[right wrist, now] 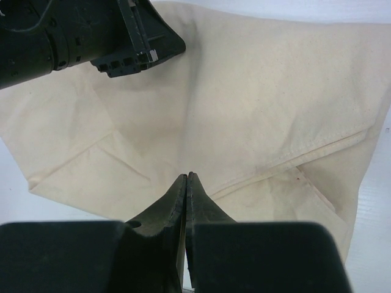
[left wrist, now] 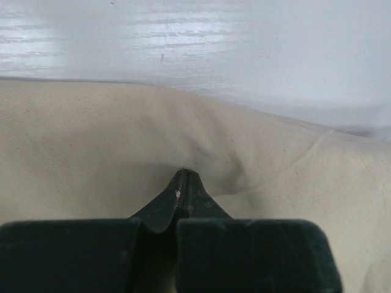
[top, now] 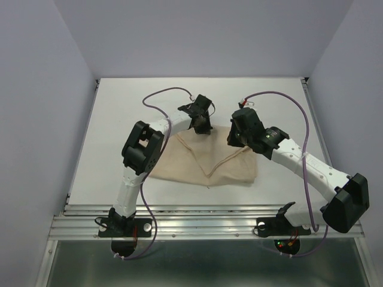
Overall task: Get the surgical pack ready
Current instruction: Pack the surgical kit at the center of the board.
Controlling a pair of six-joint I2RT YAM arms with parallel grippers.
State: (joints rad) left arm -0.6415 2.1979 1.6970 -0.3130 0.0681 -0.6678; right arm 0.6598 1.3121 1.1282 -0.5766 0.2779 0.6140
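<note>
cloth point(top: 203, 161) far edge partly hidden, sides cropped in left wrist view

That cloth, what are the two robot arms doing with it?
The beige cloth lies folded on the white table, and both arms are busy with it. The left fingers are shut, with their tips at a dimple in the cloth near its far edge. The right fingers are shut too, over the cloth close to a folded seam. Whether either one pinches any fabric is unclear. No tray or tools show.

Overhead camera looks down from behind; both wrist cameras closely face the same cloth point(top: 206, 161).
</note>
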